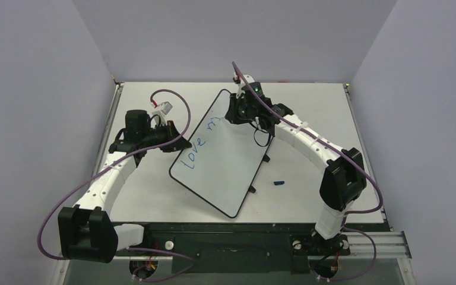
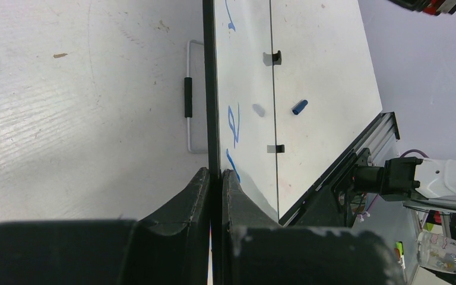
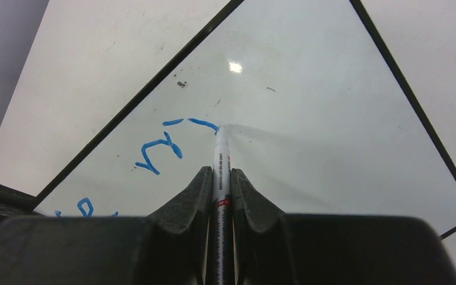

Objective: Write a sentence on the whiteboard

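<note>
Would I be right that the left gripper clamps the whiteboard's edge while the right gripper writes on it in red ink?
Not quite: the ink is blue, as the right wrist view shows. The left gripper does clamp the edge of the whiteboard while the right gripper writes on it.

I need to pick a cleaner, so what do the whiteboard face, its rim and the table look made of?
The whiteboard: glossy white, likely melamine or painted steel; it reflects light as a sharp bright spot. Its rim: thin, black, probably plastic. The table: matte white, scuffed and streaked, perhaps laminate or paint.
</note>
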